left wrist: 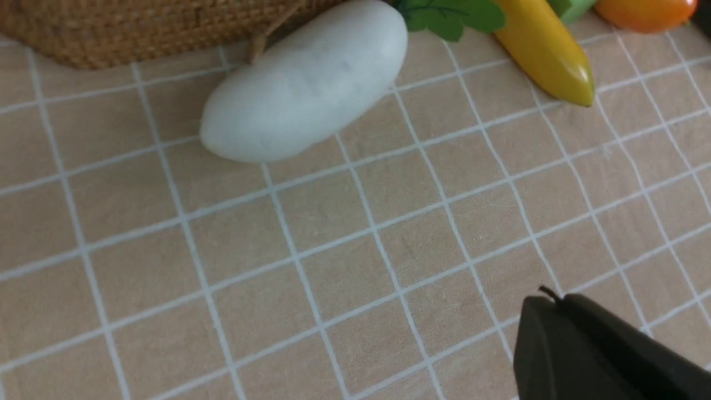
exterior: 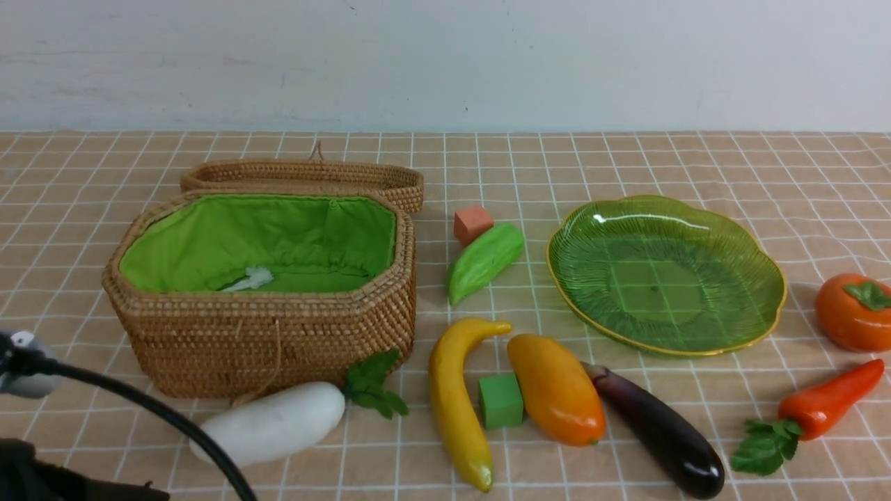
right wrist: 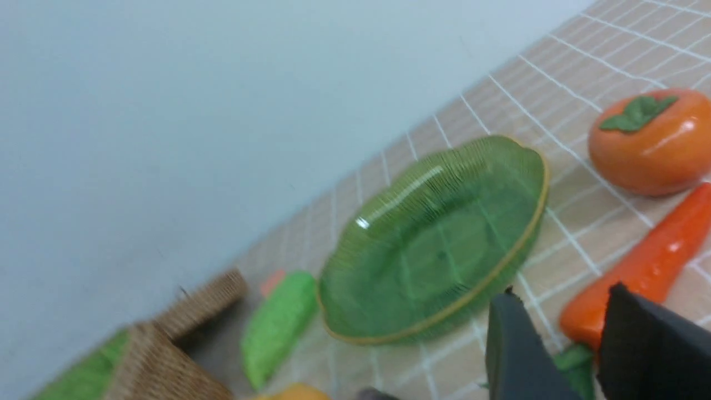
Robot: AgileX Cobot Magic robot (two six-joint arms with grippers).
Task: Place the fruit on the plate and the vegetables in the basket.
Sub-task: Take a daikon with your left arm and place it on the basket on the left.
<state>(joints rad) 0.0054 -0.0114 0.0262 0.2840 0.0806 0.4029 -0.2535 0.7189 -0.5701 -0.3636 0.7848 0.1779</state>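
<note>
The white radish (exterior: pixel 271 424) is lying just beyond the left gripper (left wrist: pixel 550 300), its leaves reaching toward the banana (exterior: pixel 456 403). The wicker basket (exterior: pixel 264 348) is standing beyond the radish from that gripper, its green lining showing and its woven lid (exterior: pixel 303 177) resting behind it. The left gripper's fingers are pressing together, holding nothing.

Farther to the left gripper's right, the banana is curving beside the green cube (exterior: pixel 500 401), and the mango (exterior: pixel 557 390) is lying on the cube's other side. The eggplant (exterior: pixel 661 431) is stretching out past the mango. Beyond these from the left gripper, the light-green gourd (exterior: pixel 485 263) is lying beside the orange cube (exterior: pixel 472 225).

The right gripper (right wrist: pixel 558 294) is spreading its fingers, with nothing between them being gripped. Ahead of its fingertips, the carrot (right wrist: pixel 639 272) is lying with its leaves partly hidden by the fingers. The persimmon (right wrist: pixel 652 144) is sitting beyond the carrot from that gripper. The green glass plate (right wrist: pixel 439 250) is also resting ahead of the right gripper, holding no fruit, its scalloped rim facing up.
</note>
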